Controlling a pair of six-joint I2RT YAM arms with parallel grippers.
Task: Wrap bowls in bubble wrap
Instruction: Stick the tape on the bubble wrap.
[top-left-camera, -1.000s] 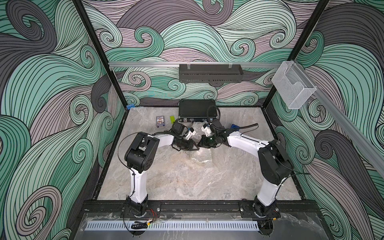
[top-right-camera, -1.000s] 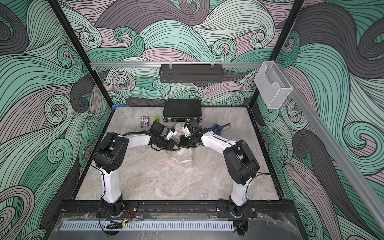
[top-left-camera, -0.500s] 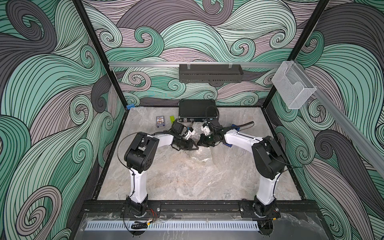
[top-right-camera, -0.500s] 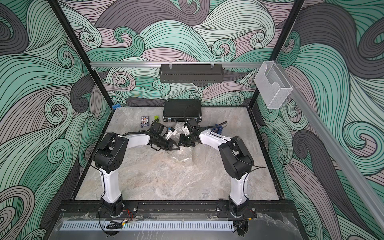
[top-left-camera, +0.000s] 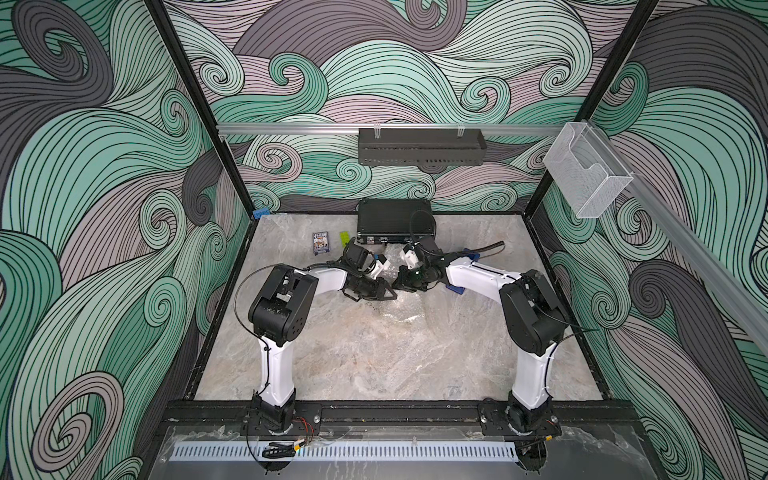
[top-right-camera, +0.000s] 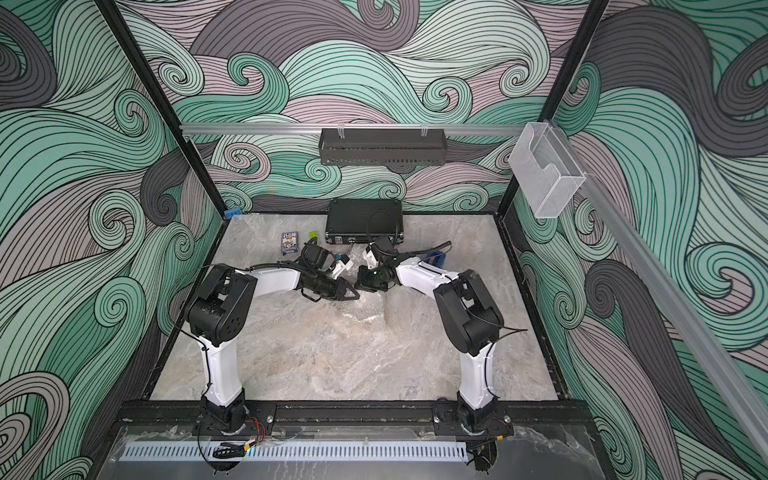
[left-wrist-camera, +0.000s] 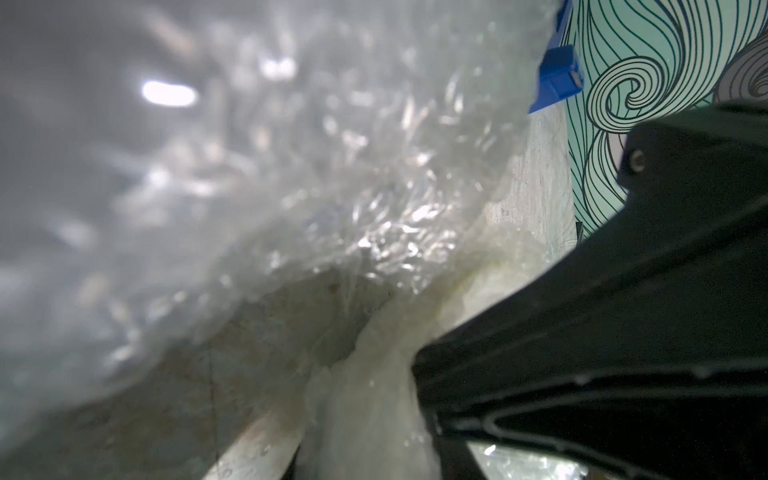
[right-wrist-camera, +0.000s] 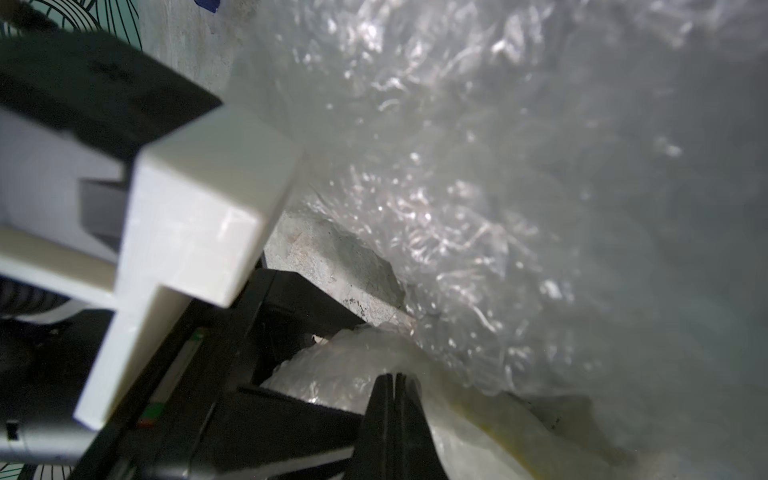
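Arms stretched low, tips nearly meeting toward tabletop far edge; left pincer clamps clear crinkly bubble wrap, right pincer closed.

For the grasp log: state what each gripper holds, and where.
The right gripper appears shut on a bubble wrap fold; left gripper: cannot be told.

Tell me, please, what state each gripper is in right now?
Left gripper: jaws seemingly closed on a bunched fold of the clear crinkly bubble wrap.
Right gripper: jaws shut; whether wrap is pinched cannot be told.
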